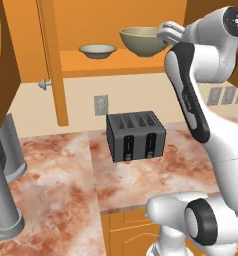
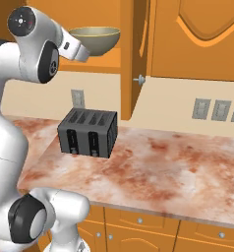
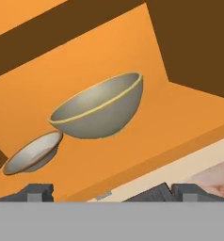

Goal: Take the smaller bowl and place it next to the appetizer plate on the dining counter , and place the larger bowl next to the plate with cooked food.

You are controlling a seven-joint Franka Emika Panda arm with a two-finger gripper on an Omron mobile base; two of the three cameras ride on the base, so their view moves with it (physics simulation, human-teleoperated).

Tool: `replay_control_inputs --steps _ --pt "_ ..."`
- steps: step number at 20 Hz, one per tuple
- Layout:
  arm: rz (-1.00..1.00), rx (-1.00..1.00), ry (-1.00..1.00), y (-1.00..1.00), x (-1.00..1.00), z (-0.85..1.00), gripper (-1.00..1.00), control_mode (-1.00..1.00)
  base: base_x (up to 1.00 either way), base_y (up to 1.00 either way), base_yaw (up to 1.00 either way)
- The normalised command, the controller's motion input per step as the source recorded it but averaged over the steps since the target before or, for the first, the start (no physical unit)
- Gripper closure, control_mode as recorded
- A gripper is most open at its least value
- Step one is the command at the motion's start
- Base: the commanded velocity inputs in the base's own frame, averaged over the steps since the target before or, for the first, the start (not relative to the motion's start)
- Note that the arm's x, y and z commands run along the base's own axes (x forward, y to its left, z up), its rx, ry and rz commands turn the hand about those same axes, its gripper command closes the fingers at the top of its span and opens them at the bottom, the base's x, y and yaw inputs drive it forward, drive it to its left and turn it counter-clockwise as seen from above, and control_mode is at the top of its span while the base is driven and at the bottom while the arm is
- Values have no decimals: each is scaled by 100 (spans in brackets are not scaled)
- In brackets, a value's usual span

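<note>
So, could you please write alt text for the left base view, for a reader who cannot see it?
Two bowls sit on an open orange cabinet shelf: the deep olive larger bowl and, to its left, the shallow beige smaller bowl. The white arm reaches up beside the larger bowl; a black four-slot toaster stands on the marbled counter below.

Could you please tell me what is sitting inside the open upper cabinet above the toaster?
On its orange shelf stand two bowls: the shallow smaller bowl and, beside it, the deep larger bowl. The robot's arm covers the larger bowl's right edge and the shelf beyond, so nothing can be told there.
</note>
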Motion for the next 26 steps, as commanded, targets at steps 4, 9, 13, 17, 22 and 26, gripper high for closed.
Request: replay_control_inputs --steps 4,9,13,17,22,26 --pt "0 1 6 4 68 13 -100 -100 0 0 0" --pt "-1 5 1 -1 78 0 -100 -100 0 0 0" --pt "-3 9 7 -3 71 -10 -100 -100 0 0 0" --pt "-1 2 9 0 67 -8 -100 -100 0 0 0" --pt "-2 0 14 0 65 0 -100 -100 0 0 0" --pt "-3 0 12 0 62 0 -100 -100 0 0 0"
